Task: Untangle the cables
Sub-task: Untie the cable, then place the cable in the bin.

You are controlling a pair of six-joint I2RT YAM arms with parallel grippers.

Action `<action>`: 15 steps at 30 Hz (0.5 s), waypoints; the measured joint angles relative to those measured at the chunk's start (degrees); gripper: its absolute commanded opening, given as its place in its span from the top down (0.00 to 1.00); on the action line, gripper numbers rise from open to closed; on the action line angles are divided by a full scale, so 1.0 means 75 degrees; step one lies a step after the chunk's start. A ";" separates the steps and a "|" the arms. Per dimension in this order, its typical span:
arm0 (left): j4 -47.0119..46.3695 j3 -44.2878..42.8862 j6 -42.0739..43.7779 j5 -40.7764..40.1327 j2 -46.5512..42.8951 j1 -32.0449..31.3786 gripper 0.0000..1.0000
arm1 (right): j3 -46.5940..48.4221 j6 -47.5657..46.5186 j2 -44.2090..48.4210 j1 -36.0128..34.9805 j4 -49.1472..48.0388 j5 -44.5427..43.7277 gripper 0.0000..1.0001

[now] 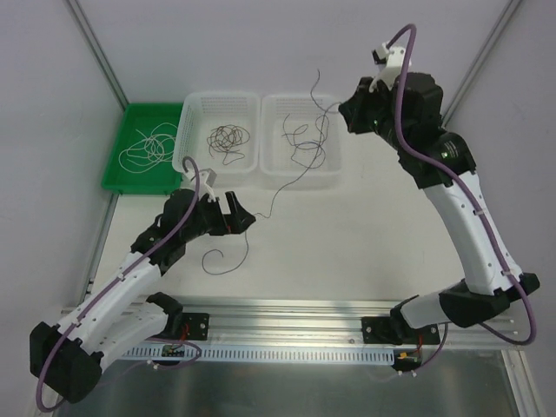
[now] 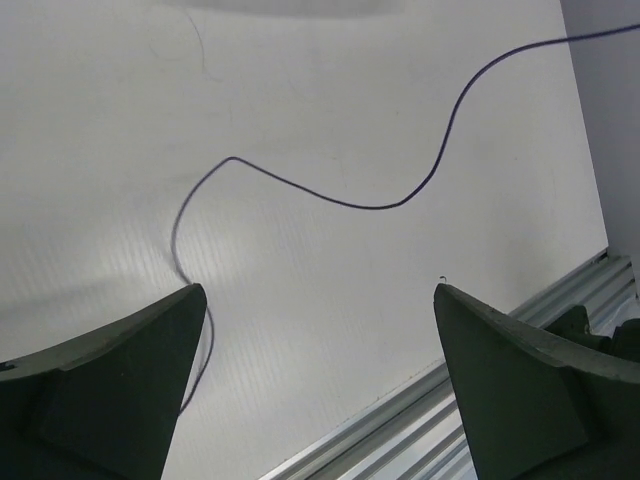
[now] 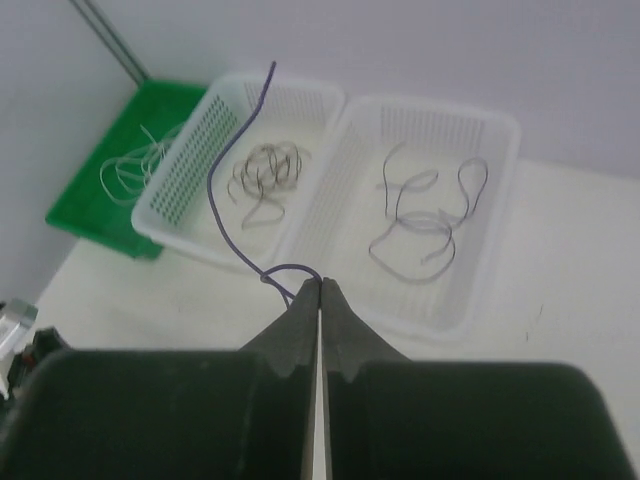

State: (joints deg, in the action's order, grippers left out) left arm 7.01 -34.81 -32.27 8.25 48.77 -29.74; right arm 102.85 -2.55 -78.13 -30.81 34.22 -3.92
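Observation:
My right gripper (image 3: 320, 281) (image 1: 346, 111) hangs above the right white basket, shut on a thin dark cable (image 3: 232, 150) that loops at the fingertips and trails away from them. My left gripper (image 2: 318, 290) (image 1: 236, 214) hovers low over the table, open, with nothing between its fingers. Below it a dark cable (image 2: 350, 205) (image 1: 228, 261) lies curved on the white surface and passes under the left finger (image 2: 120, 370). A small tangle of cables (image 1: 228, 139) sits in the left basket, and loose dark loops (image 1: 308, 143) lie in the right one.
Two white baskets (image 1: 261, 165) stand side by side at the back. A green tray (image 1: 117, 178) left of them holds a whitish cable (image 1: 148, 148). An aluminium rail (image 1: 287, 308) runs along the near edge. Grey walls close the sides.

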 measured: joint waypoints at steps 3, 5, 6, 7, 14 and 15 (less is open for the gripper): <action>0.0446 -0.0574 0.0248 0.0358 0.0009 0.0653 0.01 | 0.1536 -0.0300 -0.0953 0.0187 -0.0312 -0.0055 0.99; 0.0682 -0.0807 0.0425 0.0603 0.0009 0.1119 0.01 | 0.2256 -0.0466 -0.1577 0.0321 -0.0641 -0.0067 0.99; 0.0831 -0.0860 0.0519 0.0691 0.0009 0.1338 0.01 | 0.2506 -0.0554 -0.1915 0.0417 -0.0828 -0.0076 0.99; 0.0970 -0.0874 0.0632 0.0746 0.0003 0.1515 0.01 | 0.2702 -0.0621 -0.2241 0.0501 -0.1029 -0.0082 0.99; 0.2037 -0.0866 0.1565 0.0629 -0.0119 0.2028 0.01 | 0.2498 -0.0924 -0.4371 0.0965 -0.1851 -0.0221 0.80; 0.2124 -0.0863 0.1670 0.0574 -0.0166 0.2028 0.01 | 0.2358 -0.0968 -0.4575 0.1000 -0.1923 -0.0251 0.68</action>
State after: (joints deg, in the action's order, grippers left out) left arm 22.94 -41.28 -19.75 12.56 47.53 -14.52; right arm 120.53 -9.80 -112.44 -23.31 19.79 -5.80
